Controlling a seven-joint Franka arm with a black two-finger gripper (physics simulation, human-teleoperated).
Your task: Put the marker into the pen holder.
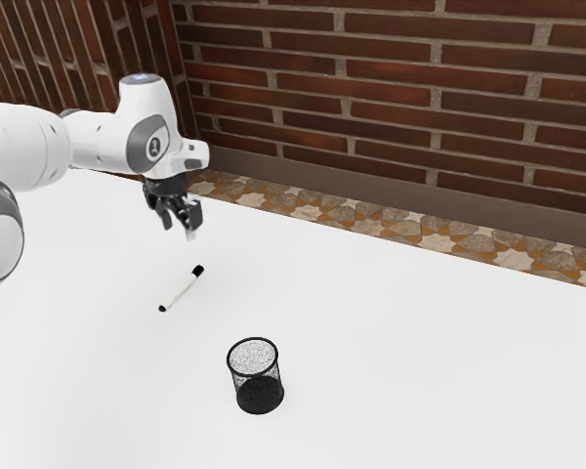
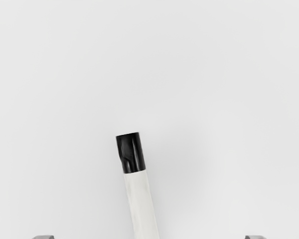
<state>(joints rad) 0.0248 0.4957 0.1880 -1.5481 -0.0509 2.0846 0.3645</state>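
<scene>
Wht tbl [image 1: 400, 362], marker [image 1: 181, 290] under spread claw [image 1: 179, 231]

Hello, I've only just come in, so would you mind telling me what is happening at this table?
A robot arm seems to be about to pick up a marker for the pen holder. Its gripper is open and above the table, holding nothing. The marker lies on its side on the table, black cap at one end, and the pen holder stands upright nearby, so the marker is not in it yet.
</scene>
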